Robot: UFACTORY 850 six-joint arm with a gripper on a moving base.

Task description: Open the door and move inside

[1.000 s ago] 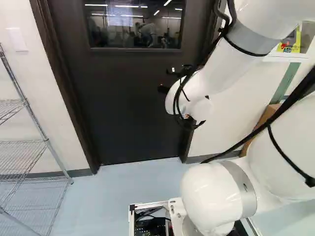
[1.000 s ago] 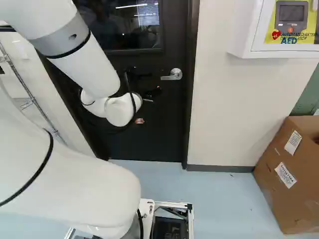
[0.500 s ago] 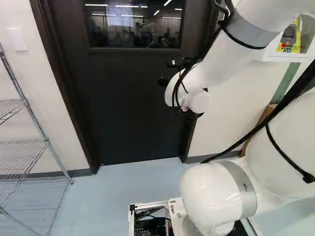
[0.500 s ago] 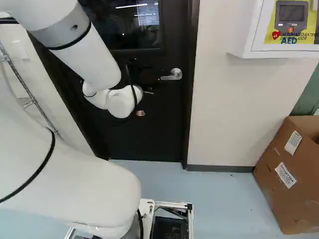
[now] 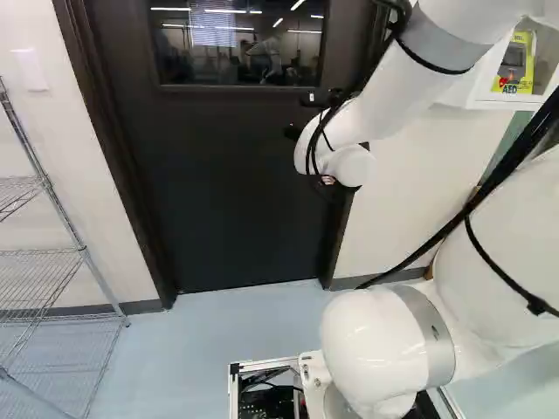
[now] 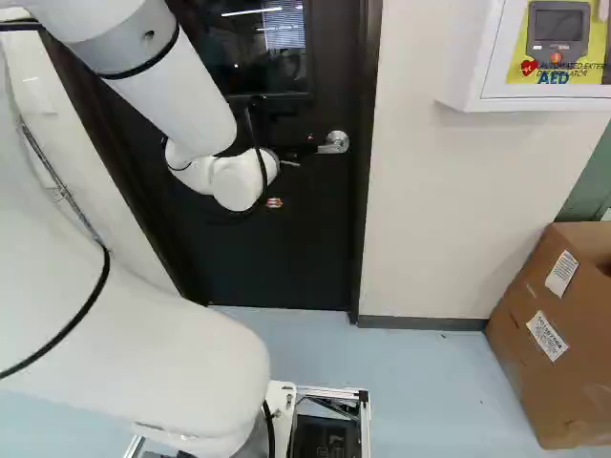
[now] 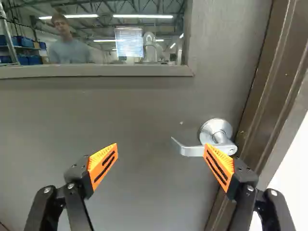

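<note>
Tool [image 5: 299, 117] rose; wall cabinet [image 6: 468, 67] holds defibrillator [image 6: 558, 27].

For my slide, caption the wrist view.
Open black-and-orange gripper before the silver lever handle of a dark, windowed door.

Left of the far dark, flat rectangular door [image 5: 227, 201] stands a silvery, open-shelved metal wire rack [image 5: 83, 249]; right and nearer, a brown, square-cornered cardboard box [image 6: 535, 382].

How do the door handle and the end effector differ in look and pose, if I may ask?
The handle is silvery metal, while the end effector is black with orange pads. The handle has one roughly level lever; the end effector has two fingers, spread apart.
</note>
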